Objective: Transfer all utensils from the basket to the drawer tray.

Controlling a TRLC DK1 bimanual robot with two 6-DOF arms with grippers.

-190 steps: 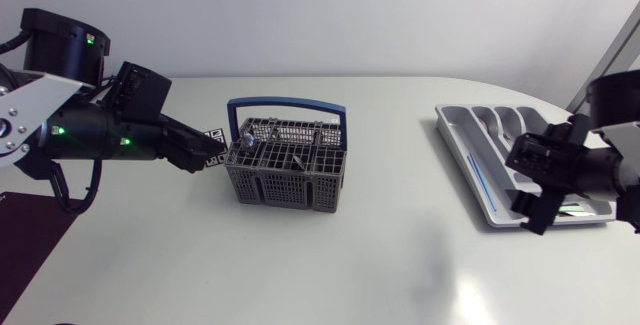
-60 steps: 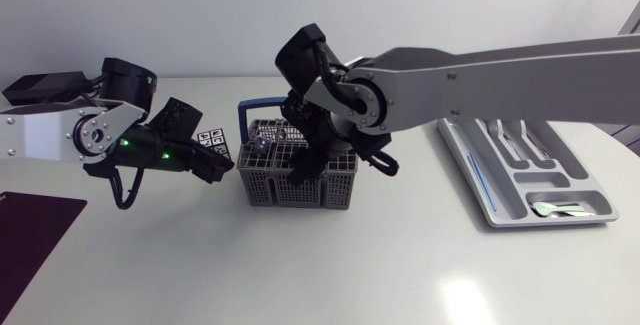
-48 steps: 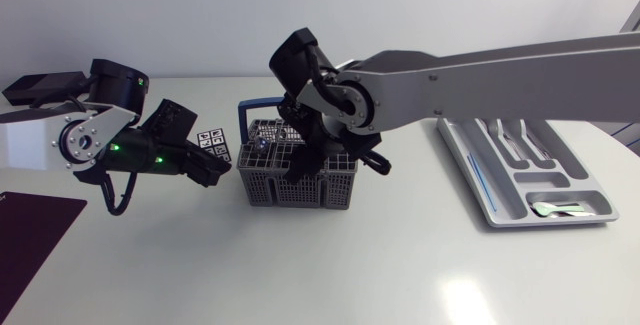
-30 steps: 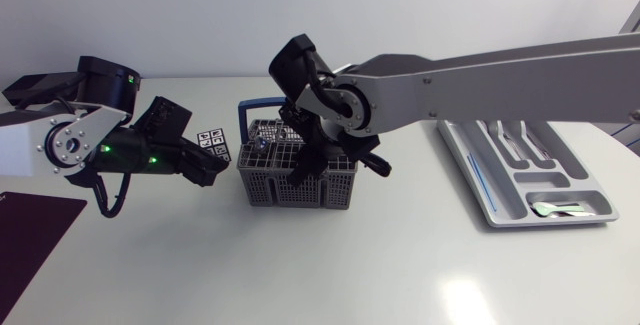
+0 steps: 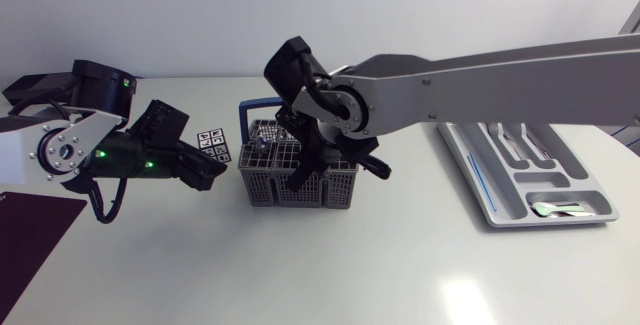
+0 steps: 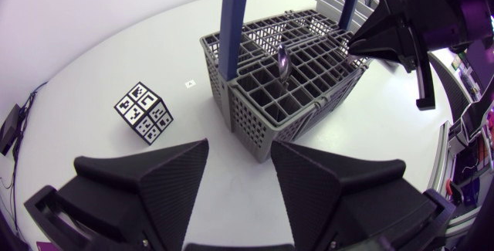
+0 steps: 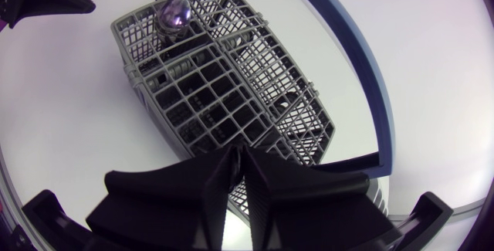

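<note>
The grey basket [image 5: 270, 187] with a blue handle [image 5: 243, 115] stands mid-table. A metal spoon [image 5: 252, 147] stands upright in its left end, bowl up; it also shows as the spoon [image 6: 283, 58] and the spoon [image 7: 174, 10]. My right gripper [image 5: 300, 173] hangs over the basket's right half. Its fingers [image 7: 208, 181] are pressed together above the grid [image 7: 193, 89], with nothing visible between them. My left gripper [image 5: 208, 177] is left of the basket and clear of it, open and empty [image 6: 239, 154]. The white drawer tray [image 5: 470, 155] lies far right with utensils [image 5: 555, 208] in it.
A small cube with black-and-white markers [image 5: 213, 143] sits just left of the basket, behind my left gripper. A dark mat [image 5: 30, 235] lies at the table's left edge. My right arm [image 5: 480, 75] spans from the right side to the basket.
My right gripper's fingers have closed over the basket and dipped slightly. My left arm has come down a little. The basket and spoon have stayed put.
</note>
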